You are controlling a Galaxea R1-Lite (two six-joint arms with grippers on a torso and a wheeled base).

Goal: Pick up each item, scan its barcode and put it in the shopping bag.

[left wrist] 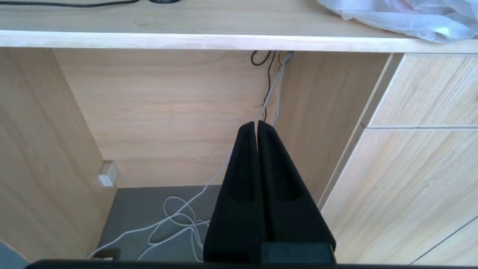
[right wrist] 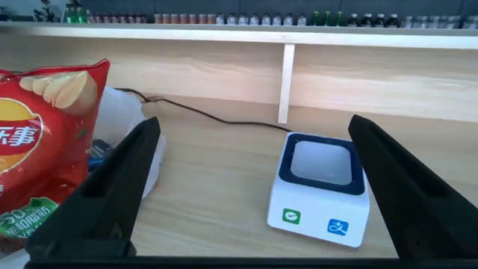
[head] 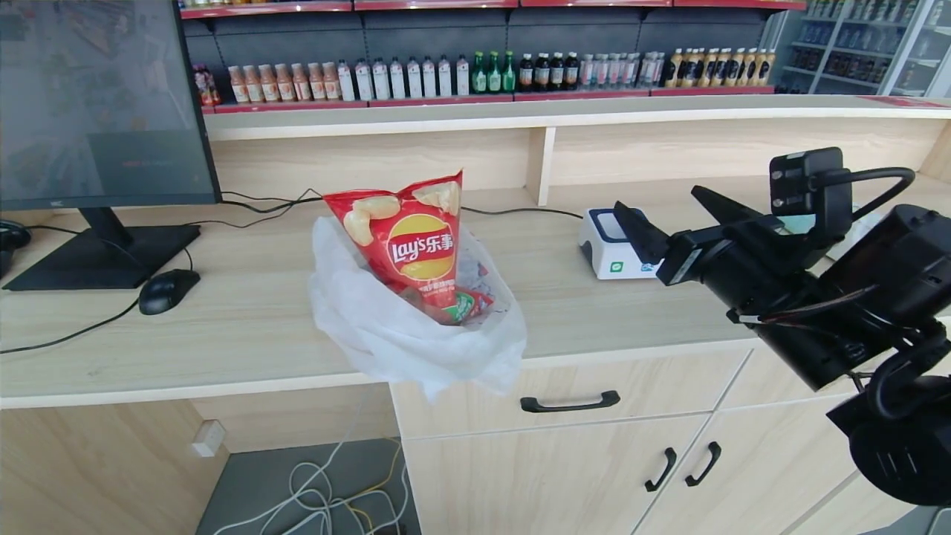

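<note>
The right claw (head: 660, 202) is spread wide open and empty over the light wooden table (head: 245, 319). Its two black fingers point at the small white-and-blue barcode scanner box (head: 611, 249) just ahead. The left claw (left wrist: 258, 131) is pressed closed on nothing, below the table's front edge, facing a recess with loose white cables (left wrist: 179, 217). The red crisp packet (head: 416, 241) stands upright inside the thin white plastic shopping bag (head: 386, 334) at the table's front edge, left of the scanner.

The red chip bag (head: 405, 245) carries a round yellow-and-red logo with white lettering and a green label low down. The white scanner (head: 602, 256) has a green and a blue icon on its front.
</note>
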